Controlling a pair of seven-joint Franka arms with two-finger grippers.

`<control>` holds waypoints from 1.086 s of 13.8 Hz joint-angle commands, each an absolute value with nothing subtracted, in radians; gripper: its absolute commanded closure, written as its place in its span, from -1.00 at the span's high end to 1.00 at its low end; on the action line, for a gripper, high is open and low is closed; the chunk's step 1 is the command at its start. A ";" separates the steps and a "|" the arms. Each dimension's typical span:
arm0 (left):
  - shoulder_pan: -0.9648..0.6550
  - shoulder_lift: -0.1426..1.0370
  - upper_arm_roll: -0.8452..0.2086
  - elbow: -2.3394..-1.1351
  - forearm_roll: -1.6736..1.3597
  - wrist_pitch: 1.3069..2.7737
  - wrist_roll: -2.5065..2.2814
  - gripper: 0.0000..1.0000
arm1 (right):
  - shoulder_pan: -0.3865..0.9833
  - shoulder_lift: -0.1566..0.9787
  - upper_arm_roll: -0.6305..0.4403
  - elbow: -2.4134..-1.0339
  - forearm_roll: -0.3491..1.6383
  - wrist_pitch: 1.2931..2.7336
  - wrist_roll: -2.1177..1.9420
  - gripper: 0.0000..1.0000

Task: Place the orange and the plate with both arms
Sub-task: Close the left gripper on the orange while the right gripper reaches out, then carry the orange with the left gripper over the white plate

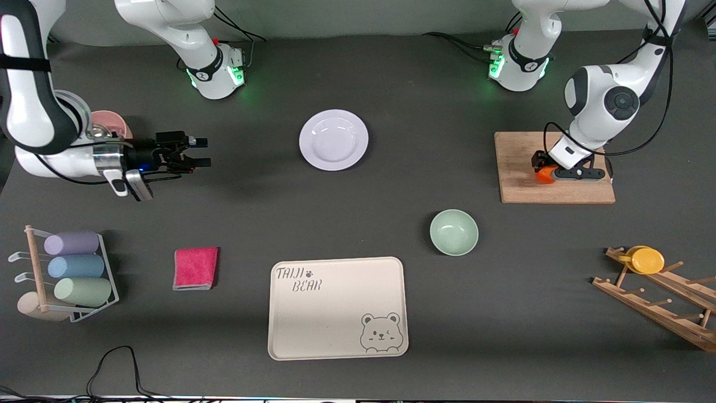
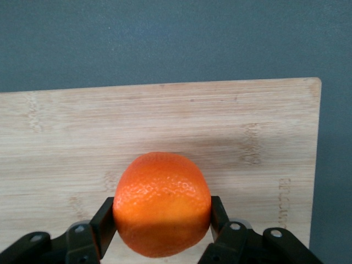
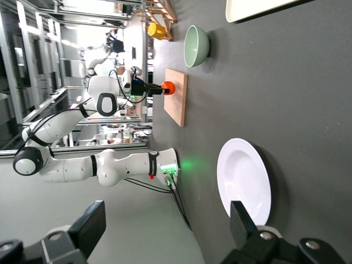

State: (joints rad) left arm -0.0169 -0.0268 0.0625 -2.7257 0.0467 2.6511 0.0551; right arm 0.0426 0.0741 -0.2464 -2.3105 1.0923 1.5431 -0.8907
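Note:
The orange [image 1: 544, 177] is over the middle of a wooden board [image 1: 520, 168] toward the left arm's end of the table. My left gripper [image 1: 541, 169] is shut on it. In the left wrist view the orange [image 2: 162, 203] fills the gap between both black fingers of the left gripper [image 2: 162, 223], low over the board [image 2: 165, 121]. The pale lavender-white plate [image 1: 334, 139] lies empty mid-table, near the robots' bases. My right gripper [image 1: 202, 152] is open and empty, held level above the table and pointing toward the plate. The right wrist view shows my right gripper [image 3: 165, 223], the plate [image 3: 245, 181] and the distant orange [image 3: 169, 87].
A mint-green bowl [image 1: 453, 232] and a cream bear tray [image 1: 337, 307] lie nearer the front camera. A pink cloth [image 1: 195, 268], a wire rack of cups [image 1: 67, 274] and a pink bowl [image 1: 112, 123] are at the right arm's end. A wooden rack [image 1: 654, 296] holds a yellow cup [image 1: 646, 259].

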 commanded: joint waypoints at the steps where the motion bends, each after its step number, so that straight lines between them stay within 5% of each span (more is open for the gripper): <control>1: -0.023 -0.141 0.008 -2.639 0.040 2.417 0.026 -1.00 | 0.052 0.123 -0.256 -2.367 1.163 1.534 -1.029 1.00; 7: -0.023 -0.233 -0.285 -2.373 -0.218 2.001 -0.225 -1.00 | 0.070 0.176 -0.256 -2.443 1.227 1.560 -1.106 1.00; 15: -0.038 -0.200 -0.699 -2.263 -0.345 2.121 -0.814 -1.00 | 0.104 0.248 -0.255 -2.614 1.359 1.626 -1.302 1.00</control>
